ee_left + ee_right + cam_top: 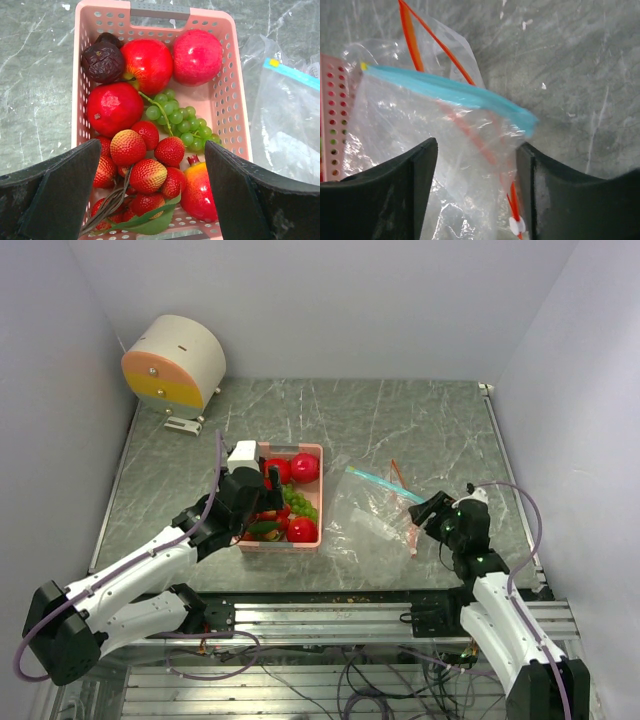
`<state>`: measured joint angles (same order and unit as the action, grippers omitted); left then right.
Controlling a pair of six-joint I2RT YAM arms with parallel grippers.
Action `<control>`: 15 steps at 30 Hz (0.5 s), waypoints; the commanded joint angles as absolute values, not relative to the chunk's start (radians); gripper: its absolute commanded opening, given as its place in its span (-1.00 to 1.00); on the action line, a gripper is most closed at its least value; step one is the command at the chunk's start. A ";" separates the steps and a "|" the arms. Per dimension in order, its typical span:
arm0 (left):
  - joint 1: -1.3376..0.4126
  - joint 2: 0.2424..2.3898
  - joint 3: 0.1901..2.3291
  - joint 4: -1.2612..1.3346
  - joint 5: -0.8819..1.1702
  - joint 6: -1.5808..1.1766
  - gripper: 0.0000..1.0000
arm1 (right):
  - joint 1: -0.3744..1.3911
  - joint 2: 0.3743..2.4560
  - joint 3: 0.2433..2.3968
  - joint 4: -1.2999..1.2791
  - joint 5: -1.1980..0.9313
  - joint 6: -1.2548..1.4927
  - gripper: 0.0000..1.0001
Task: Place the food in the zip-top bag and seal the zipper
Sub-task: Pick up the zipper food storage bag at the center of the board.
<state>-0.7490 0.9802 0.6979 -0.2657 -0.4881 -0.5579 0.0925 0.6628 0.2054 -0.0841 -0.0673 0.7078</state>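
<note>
Glossy white-shelled left arm [130, 585] and right arm [505, 625] with rounded black joints, each trailed by a thin lilac cable [219, 455]. The left gripper [268, 502] and right gripper [422, 515] are black, with matte, scuffed, wedge-shaped fingers [55, 195].

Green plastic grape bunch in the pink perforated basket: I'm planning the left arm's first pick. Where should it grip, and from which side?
Probably take the green plastic grape bunch across its wide middle, straight down from above: it lies flat and uncovered, the pink perforated basket's bare floor beside it. Its thin stem is crowded by red fruit.
</note>
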 commanded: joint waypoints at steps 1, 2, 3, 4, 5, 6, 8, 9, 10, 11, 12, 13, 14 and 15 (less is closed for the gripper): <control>-0.744 0.986 0.699 -0.236 -0.476 -0.564 0.91 | 0.089 0.631 0.199 -0.015 -0.048 0.682 0.00; -0.744 0.984 0.699 -0.237 -0.478 -0.565 0.91 | 0.090 0.629 0.199 -0.007 -0.051 0.680 -0.20; -0.744 0.983 0.700 -0.238 -0.479 -0.566 0.91 | 0.090 0.628 0.201 -0.006 -0.056 0.681 -0.45; -0.744 0.980 0.702 -0.237 -0.479 -0.566 0.91 | 0.090 0.629 0.205 -0.005 -0.061 0.683 -0.75; -0.743 0.979 0.703 -0.238 -0.478 -0.567 0.92 | 0.089 0.630 0.210 -0.004 -0.069 0.682 -0.97; -0.744 0.978 0.706 -0.240 -0.476 -0.569 0.92 | 0.089 0.629 0.214 -0.003 -0.077 0.678 -1.00; -0.744 0.974 0.717 -0.243 -0.469 -0.574 0.92 | 0.090 0.619 0.227 -0.005 -0.099 0.672 -1.00; -0.744 0.971 0.722 -0.243 -0.461 -0.576 0.91 | 0.090 0.604 0.236 -0.008 -0.115 0.667 -1.00; -0.743 0.967 0.728 -0.240 -0.452 -0.579 0.92 | 0.090 0.585 0.250 -0.013 -0.129 0.663 -1.00; -0.744 0.963 0.735 -0.238 -0.438 -0.585 0.91 | 0.089 0.556 0.259 -0.018 -0.146 0.659 -1.00; -0.743 0.958 0.745 -0.235 -0.422 -0.590 0.92 | 0.089 0.526 0.272 -0.024 -0.158 0.654 -1.00; -0.744 0.951 0.756 -0.236 -0.410 -0.601 0.91 | 0.089 0.490 0.285 -0.043 -0.164 0.648 -1.00; -0.744 0.943 0.768 -0.235 -0.397 -0.611 0.92 | 0.089 0.455 0.302 -0.059 -0.168 0.640 -1.00; -0.744 0.938 0.780 -0.233 -0.382 -0.620 0.91 | 0.089 0.415 0.322 -0.079 -0.168 0.628 -1.00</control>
